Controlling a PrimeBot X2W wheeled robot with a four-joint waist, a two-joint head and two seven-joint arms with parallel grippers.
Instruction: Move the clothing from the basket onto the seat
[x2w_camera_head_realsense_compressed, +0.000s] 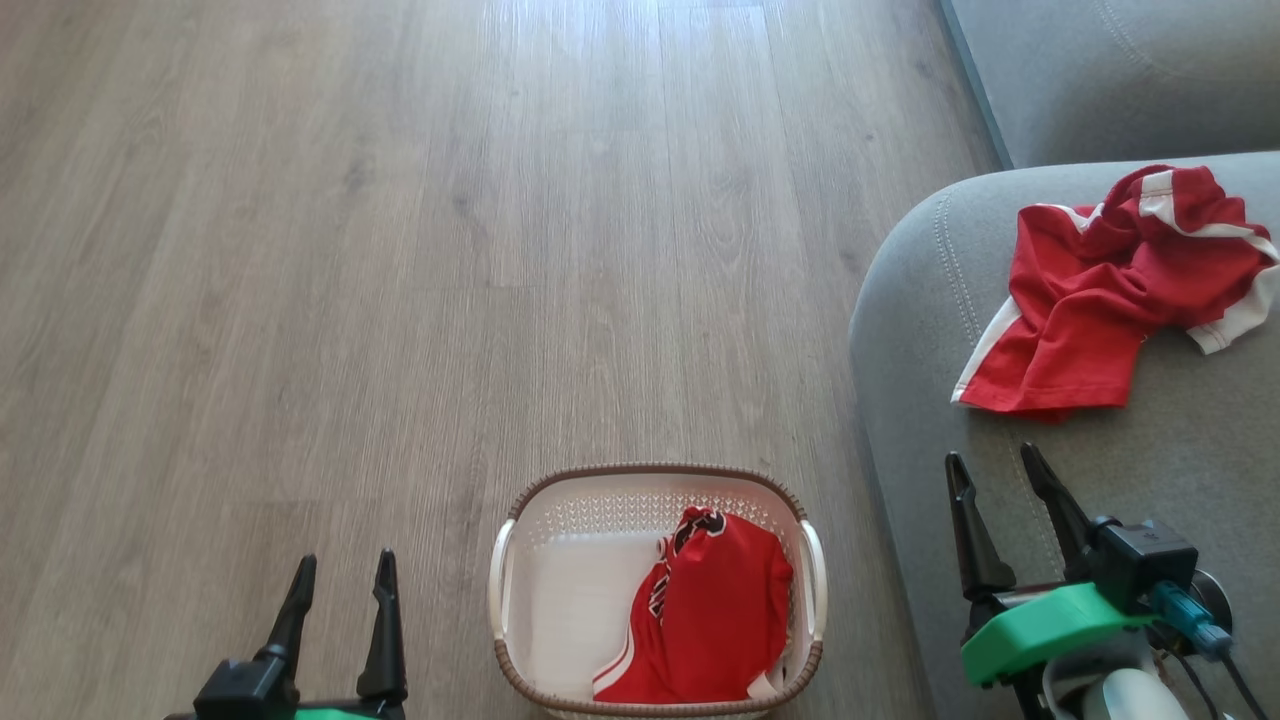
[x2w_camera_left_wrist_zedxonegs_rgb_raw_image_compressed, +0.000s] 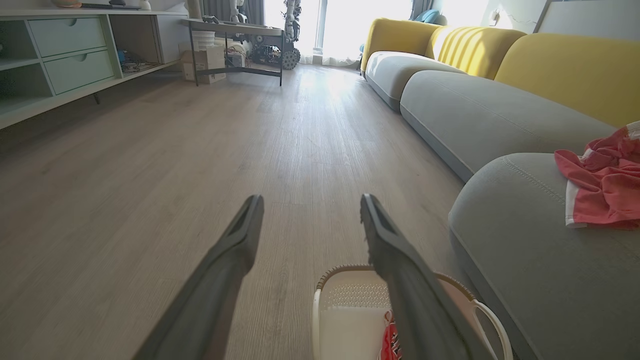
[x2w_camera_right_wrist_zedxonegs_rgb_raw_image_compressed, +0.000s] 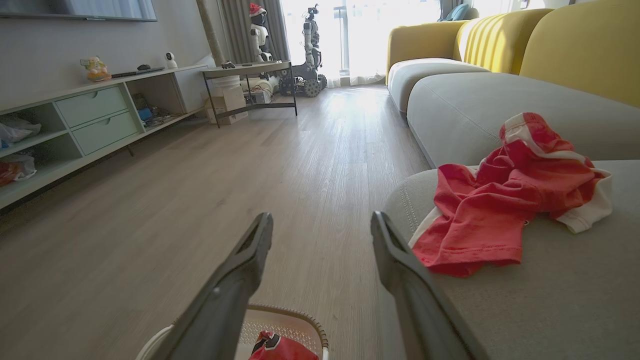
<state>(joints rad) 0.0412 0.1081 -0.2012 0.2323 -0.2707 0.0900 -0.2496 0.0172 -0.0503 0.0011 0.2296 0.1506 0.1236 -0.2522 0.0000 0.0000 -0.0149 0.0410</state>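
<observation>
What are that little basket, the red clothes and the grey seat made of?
Basket: likely cream moulded plastic, smooth, with punched holes; its brown rim imitates weave. Seat: seemingly matte grey upholstery cloth, with pale double stitching. Lettered red garment and white-striped red garment: probably thin jersey fabric, crumpling in soft folds.

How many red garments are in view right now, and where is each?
2. One red garment lies crumpled on the grey seat. The lettered garment is in the basket, toward its right side. Anything under it would be hidden.
</observation>
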